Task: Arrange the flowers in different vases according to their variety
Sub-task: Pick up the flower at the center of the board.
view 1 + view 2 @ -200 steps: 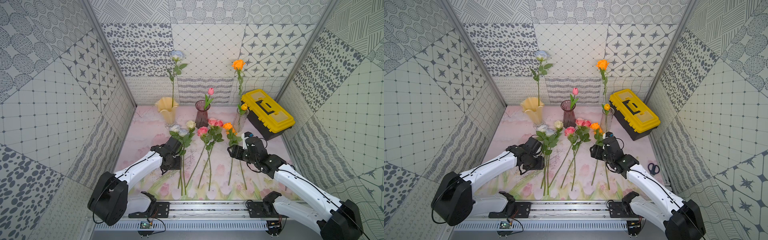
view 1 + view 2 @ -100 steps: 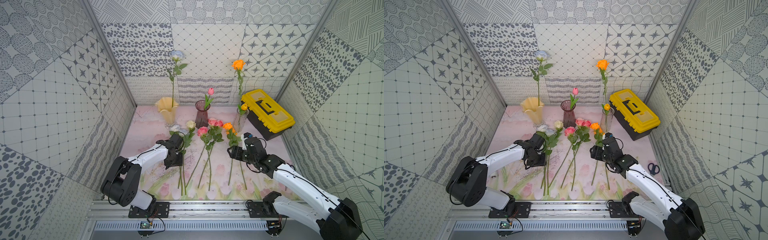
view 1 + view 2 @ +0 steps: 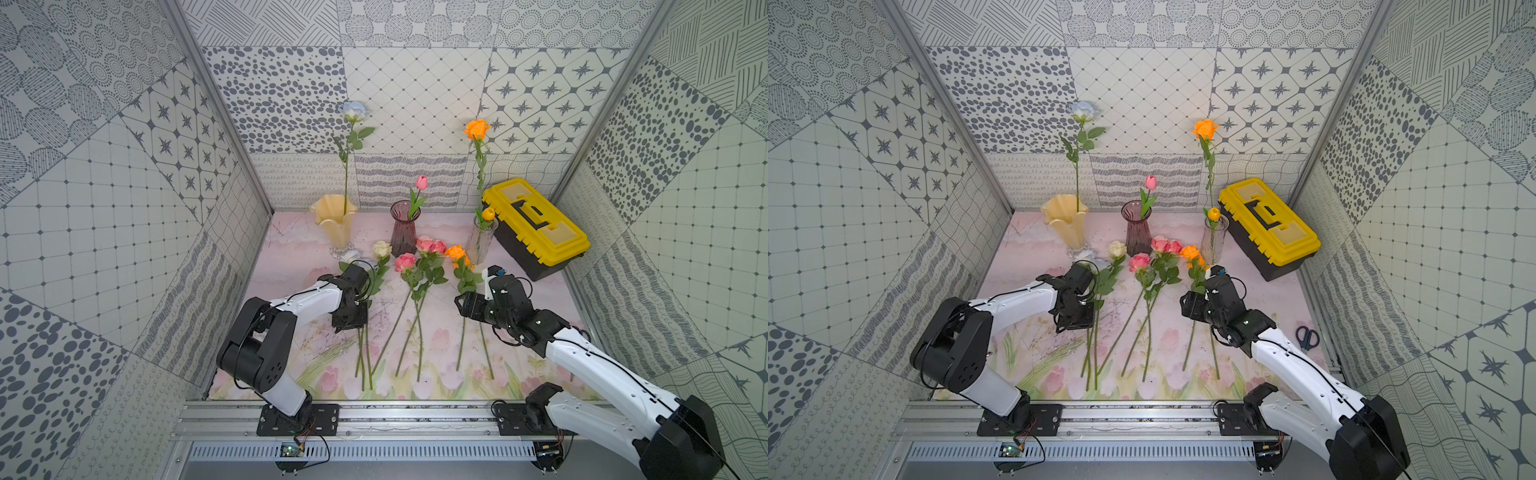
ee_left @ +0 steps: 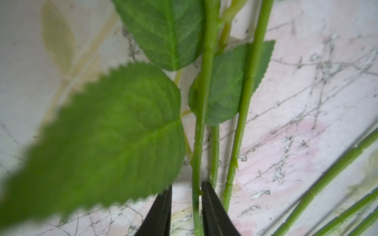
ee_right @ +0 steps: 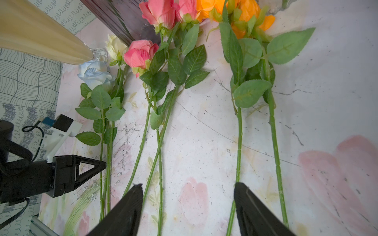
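Observation:
Three vases stand at the back: the cream-yellow one [image 3: 334, 216] holds a pale-blue rose [image 3: 354, 110], the purple one [image 3: 404, 228] a pink bud [image 3: 422, 182], the clear one [image 3: 481, 243] an orange rose [image 3: 476, 129] and a bud. On the mat lie white and pale-blue flowers [image 3: 381, 248], pink ones [image 3: 405, 262] and orange ones [image 3: 455, 252]. My left gripper [image 3: 351, 320] [image 4: 187, 186] straddles one pale-blue flower's stem [image 4: 199, 132]. One finger touches it and a gap shows at the other. My right gripper [image 3: 461, 301] [image 5: 188, 185] hovers open between the pink and orange stems.
A yellow-and-black toolbox [image 3: 536, 226] sits at the back right beside the clear vase. Scissors [image 3: 1307, 336] lie by the right wall. Two more green stems lie close beside the straddled one, and a large leaf [image 4: 106, 139] hangs over the left jaws.
My left arm has folded back while its gripper stayed over the pale-blue flowers' stems, and its jaws have narrowed around one stem. The right arm has not moved.

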